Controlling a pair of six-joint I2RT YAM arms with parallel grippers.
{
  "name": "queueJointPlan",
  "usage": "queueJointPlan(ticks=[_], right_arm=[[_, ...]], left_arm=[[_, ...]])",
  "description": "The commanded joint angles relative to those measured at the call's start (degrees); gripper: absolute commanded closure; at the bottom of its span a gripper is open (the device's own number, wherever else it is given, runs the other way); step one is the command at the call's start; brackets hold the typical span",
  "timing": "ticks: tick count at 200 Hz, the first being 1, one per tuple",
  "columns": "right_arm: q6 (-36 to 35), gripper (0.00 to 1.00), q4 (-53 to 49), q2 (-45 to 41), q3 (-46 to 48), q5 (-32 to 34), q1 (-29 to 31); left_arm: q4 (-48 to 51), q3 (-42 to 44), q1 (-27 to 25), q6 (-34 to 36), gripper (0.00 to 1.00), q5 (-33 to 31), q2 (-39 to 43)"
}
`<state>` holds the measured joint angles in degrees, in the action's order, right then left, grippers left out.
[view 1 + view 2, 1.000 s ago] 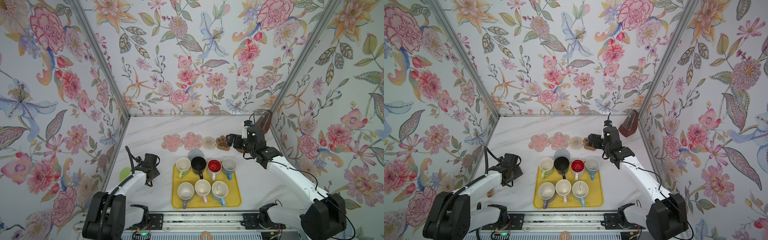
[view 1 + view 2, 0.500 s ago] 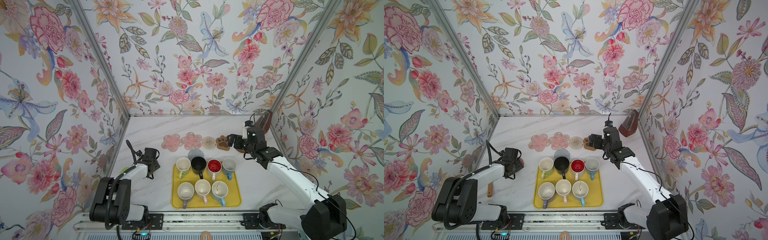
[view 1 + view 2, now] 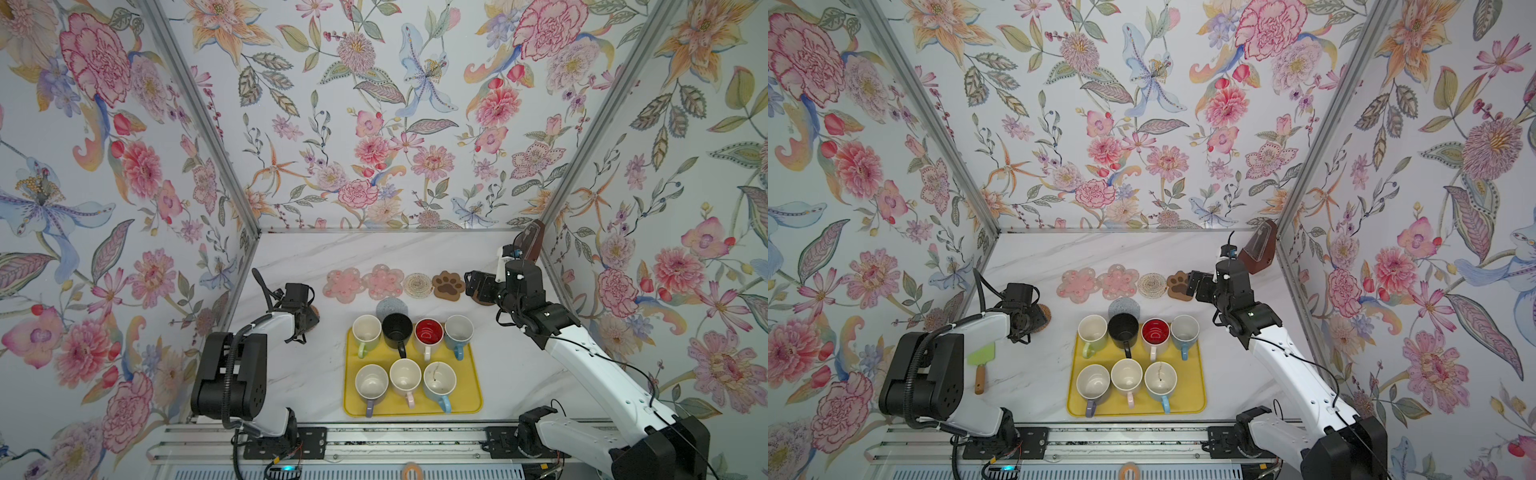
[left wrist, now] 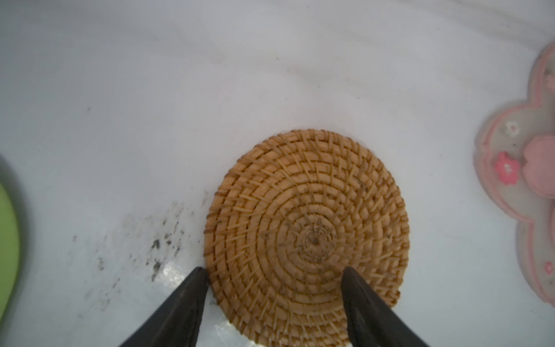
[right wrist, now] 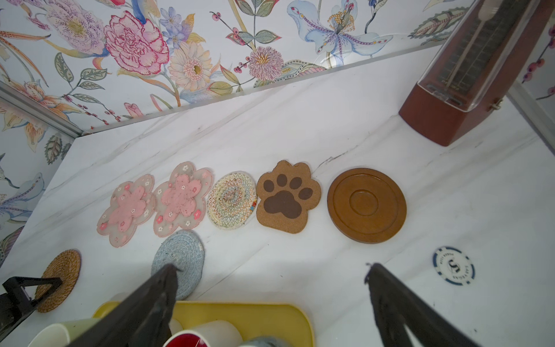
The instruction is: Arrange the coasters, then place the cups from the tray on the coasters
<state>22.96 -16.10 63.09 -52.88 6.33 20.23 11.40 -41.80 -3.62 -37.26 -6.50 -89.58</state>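
Note:
A tan rattan coaster (image 4: 306, 234) lies on the white table left of the tray. My left gripper (image 4: 274, 270) is open low over it, one fingertip at its rim, the other above its weave. In a row at the back lie two pink flower coasters (image 3: 344, 284), a beige woven one (image 3: 418, 285), a brown paw-print (image 3: 448, 285) and a dark wooden round (image 5: 366, 205). A grey speckled coaster (image 3: 390, 307) sits by the yellow tray (image 3: 471, 386), which holds several cups (image 3: 366, 330). My right gripper (image 5: 271, 266) hangs open and empty near the wooden coaster.
A brown metronome (image 5: 468, 75) stands in the back right corner. A blue-and-white poker chip (image 5: 453, 266) lies on the table near the wooden coaster. A green brush with a wooden handle (image 3: 982, 361) lies at the front left. Dark specks (image 4: 156, 243) mark the table beside the rattan coaster.
My left gripper has edged a little farther back over the rattan coaster, its jaws have narrowed slightly, and the arm's elbow has risen. The right arm has moved a little to the right.

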Motion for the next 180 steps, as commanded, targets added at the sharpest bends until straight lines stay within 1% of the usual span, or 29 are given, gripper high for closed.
queueJointPlan(ticks=[1, 18, 36, 59, 94, 115, 140, 148, 180], right_arm=[[0.1, 0.01, -1.8, -1.9, 0.8, 1.2, -0.5], [-0.2, 0.01, -2.7, -2.9, 0.8, 1.4, -1.0], [-0.4, 0.01, -3.5, -4.4, 1.2, 1.9, -1.4], [-0.3, 0.01, -3.8, -6.1, 2.1, 2.0, -1.9], [-0.1, 0.01, -4.7, -7.0, 2.6, 2.2, -2.3], [0.0, 0.01, -4.8, -6.8, 2.3, 2.1, -2.4], [0.2, 0.01, -4.6, -6.4, 2.2, 1.6, -2.4], [0.4, 0.01, -4.4, -6.3, 2.3, 1.3, -2.3], [0.9, 0.01, -3.9, -6.0, 2.7, 0.6, -2.3]], left_arm=[[2.0, -0.3, 0.5, 0.6, 0.27, 4.5, -4.1], [1.6, -1.6, 0.9, 1.1, 0.29, 4.7, -5.8], [1.4, -3.2, 1.6, 1.1, 0.29, 5.3, -7.2], [1.0, -5.0, 2.0, 1.5, 0.3, 6.0, -9.2], [0.9, -6.7, 2.6, 1.4, 0.3, 6.5, -10.0], [1.6, -6.8, 2.6, 1.9, 0.29, 6.4, -6.6], [3.7, -6.3, 2.5, 2.4, 0.28, 5.7, -0.5], [4.3, -6.0, 2.6, 2.5, 0.27, 5.9, 3.0], [4.8, -2.8, 1.8, 1.8, 0.27, 7.1, 8.6]])
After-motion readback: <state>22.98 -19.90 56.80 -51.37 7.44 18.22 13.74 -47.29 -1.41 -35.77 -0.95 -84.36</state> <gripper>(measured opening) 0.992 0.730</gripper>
